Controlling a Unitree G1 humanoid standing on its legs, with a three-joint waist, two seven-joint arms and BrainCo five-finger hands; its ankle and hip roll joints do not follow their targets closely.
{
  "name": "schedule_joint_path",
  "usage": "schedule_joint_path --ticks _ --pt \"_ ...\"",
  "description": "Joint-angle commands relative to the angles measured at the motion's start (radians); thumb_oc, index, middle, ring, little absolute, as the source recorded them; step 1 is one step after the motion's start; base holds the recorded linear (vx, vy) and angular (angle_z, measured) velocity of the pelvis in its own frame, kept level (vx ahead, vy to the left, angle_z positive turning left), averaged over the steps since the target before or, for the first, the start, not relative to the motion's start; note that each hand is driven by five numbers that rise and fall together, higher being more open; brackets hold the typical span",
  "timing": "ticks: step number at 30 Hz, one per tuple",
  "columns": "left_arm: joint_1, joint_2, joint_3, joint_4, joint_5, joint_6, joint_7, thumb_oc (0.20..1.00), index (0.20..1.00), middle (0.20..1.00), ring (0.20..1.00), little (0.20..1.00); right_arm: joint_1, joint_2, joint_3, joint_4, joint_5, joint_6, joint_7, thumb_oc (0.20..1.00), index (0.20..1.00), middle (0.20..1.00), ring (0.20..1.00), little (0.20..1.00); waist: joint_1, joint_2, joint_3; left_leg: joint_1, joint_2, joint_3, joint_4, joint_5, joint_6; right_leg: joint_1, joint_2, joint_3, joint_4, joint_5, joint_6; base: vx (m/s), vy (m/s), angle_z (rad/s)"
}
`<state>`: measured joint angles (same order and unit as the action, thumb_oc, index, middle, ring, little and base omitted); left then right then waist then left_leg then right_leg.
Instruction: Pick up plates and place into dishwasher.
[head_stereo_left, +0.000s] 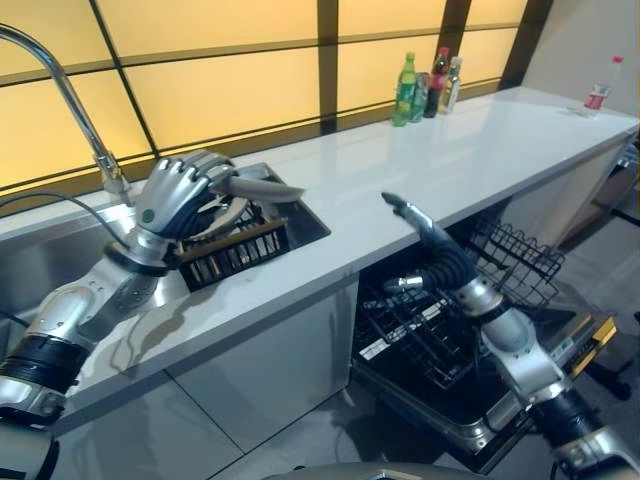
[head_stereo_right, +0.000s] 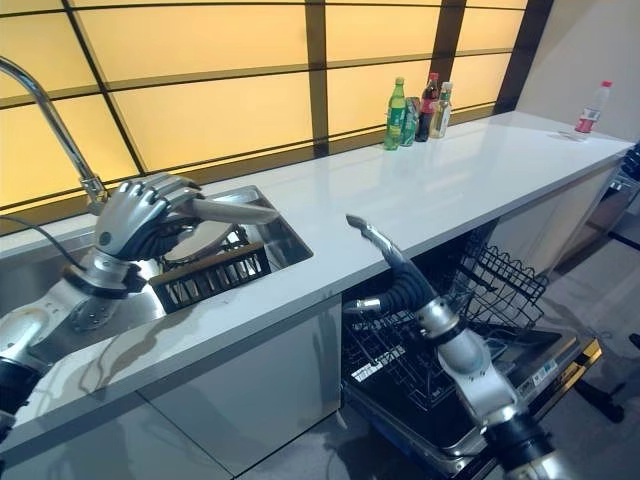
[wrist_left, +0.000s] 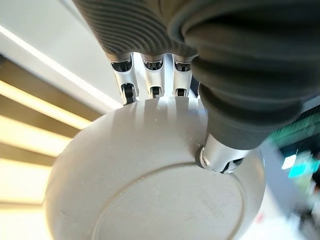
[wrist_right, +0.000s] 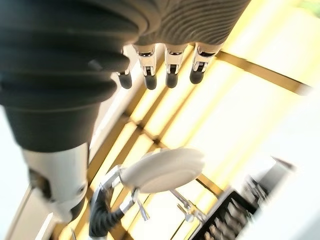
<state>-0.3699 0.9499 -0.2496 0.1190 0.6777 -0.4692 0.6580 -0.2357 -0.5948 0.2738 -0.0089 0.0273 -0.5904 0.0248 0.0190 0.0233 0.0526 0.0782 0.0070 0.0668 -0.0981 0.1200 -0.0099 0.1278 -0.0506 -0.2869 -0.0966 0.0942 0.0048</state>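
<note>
My left hand (head_stereo_left: 172, 196) is shut on a grey plate (head_stereo_left: 258, 188), fingers over its rim and thumb on its underside (wrist_left: 150, 195). It holds the plate steeply tilted above the dark dish rack (head_stereo_left: 236, 252) in the sink, where another plate (head_stereo_right: 200, 240) stands. My right hand (head_stereo_left: 428, 238) is open with straight fingers, raised in front of the counter edge above the open dishwasher's lower rack (head_stereo_left: 415, 335). The right wrist view shows the held plate (wrist_right: 162, 170) in the left hand, some way off.
A tall faucet (head_stereo_left: 70, 100) stands behind the sink. The white counter (head_stereo_left: 450, 150) carries several bottles (head_stereo_left: 425, 85) at the back and one bottle (head_stereo_left: 598, 92) at the far right. A wire basket (head_stereo_left: 512, 258) and the lowered door (head_stereo_left: 565, 350) stand out from the dishwasher.
</note>
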Motion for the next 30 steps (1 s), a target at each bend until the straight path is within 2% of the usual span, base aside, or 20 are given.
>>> schedule_joint_path --ticks 1,5,10,13,19,20,21,30 --pt "-0.089 -0.026 0.085 -0.076 -0.113 -0.057 -0.065 0.2 0.2 0.2 0.2 0.2 -0.166 -0.058 -0.029 -0.08 -0.084 -0.025 -0.091 1.0 1.0 1.0 1.0 1.0 0.051 0.006 0.05 0.045 -0.051 -0.03 0.017 -0.178 -0.008 0.019 -0.031 -0.015 0.057 -0.151 0.091 0.0 -0.055 0.08" --pt "-0.117 -0.063 0.078 -0.15 -0.228 -0.096 -0.171 0.2 0.2 0.2 0.2 0.2 -0.252 -0.108 -0.003 -0.103 -0.104 0.032 -0.084 1.0 1.0 1.0 1.0 1.0 0.068 -0.01 0.039 0.043 -0.048 -0.042 0.017 -0.176 -0.01 0.026 -0.028 -0.023 0.055 -0.153 0.088 0.0 -0.049 0.07" --pt "-0.16 -0.1 0.033 -0.194 -0.268 -0.099 -0.215 0.2 0.2 0.2 0.2 0.2 -0.339 -0.119 0.059 -0.093 -0.118 0.104 -0.078 1.0 1.0 1.0 1.0 1.0 0.08 -0.022 0.032 0.045 -0.047 -0.052 0.016 -0.174 -0.012 0.035 -0.026 -0.03 0.049 -0.152 0.084 0.0 -0.04 0.06" --pt "-0.187 -0.118 0.0 -0.191 -0.286 -0.105 -0.237 0.2 0.2 0.2 0.2 0.2 -0.383 -0.103 0.087 -0.059 -0.097 0.121 -0.08 1.0 1.0 1.0 1.0 1.0 0.085 -0.025 0.03 0.046 -0.046 -0.055 0.016 -0.174 -0.013 0.039 -0.025 -0.034 0.046 -0.151 0.082 0.0 -0.028 0.1" --pt "-0.219 -0.151 -0.053 -0.182 -0.338 -0.126 -0.289 0.2 0.2 0.2 0.2 0.2 -0.446 -0.06 0.143 -0.025 0.006 0.157 -0.003 1.0 1.0 1.0 1.0 1.0 0.095 -0.03 0.025 0.045 -0.047 -0.062 0.015 -0.171 -0.014 0.044 -0.023 -0.038 0.04 -0.147 0.079 0.0 -0.005 0.02" --pt "-0.221 -0.152 -0.056 -0.18 -0.34 -0.129 -0.289 0.2 0.2 0.2 0.2 0.2 -0.449 -0.057 0.145 -0.021 0.018 0.157 0.005 0.893 0.893 0.893 0.893 0.893 0.095 -0.03 0.025 0.045 -0.047 -0.062 0.015 -0.17 -0.014 0.044 -0.023 -0.038 0.04 -0.147 0.079 0.0 0.0 0.0" --pt "-0.226 -0.16 -0.066 -0.183 -0.342 -0.128 -0.291 0.2 0.2 0.2 0.2 0.2 -0.459 -0.042 0.155 -0.007 0.053 0.166 0.02 0.2 0.2 0.2 0.2 0.2 0.098 -0.031 0.024 0.045 -0.047 -0.064 0.015 -0.169 -0.015 0.044 -0.023 -0.04 0.04 -0.146 0.078 -0.01 -0.001 0.04" --pt "-0.229 -0.18 -0.076 -0.187 -0.338 -0.12 -0.31 0.2 0.2 0.2 0.2 0.2 -0.45 0.002 0.125 0.043 0.063 0.168 -0.043 0.2 0.2 0.2 0.2 0.2 0.101 -0.03 0.02 0.047 -0.048 -0.067 0.015 -0.169 -0.013 0.048 -0.023 -0.041 0.035 -0.143 0.077 0.0 0.003 0.05"
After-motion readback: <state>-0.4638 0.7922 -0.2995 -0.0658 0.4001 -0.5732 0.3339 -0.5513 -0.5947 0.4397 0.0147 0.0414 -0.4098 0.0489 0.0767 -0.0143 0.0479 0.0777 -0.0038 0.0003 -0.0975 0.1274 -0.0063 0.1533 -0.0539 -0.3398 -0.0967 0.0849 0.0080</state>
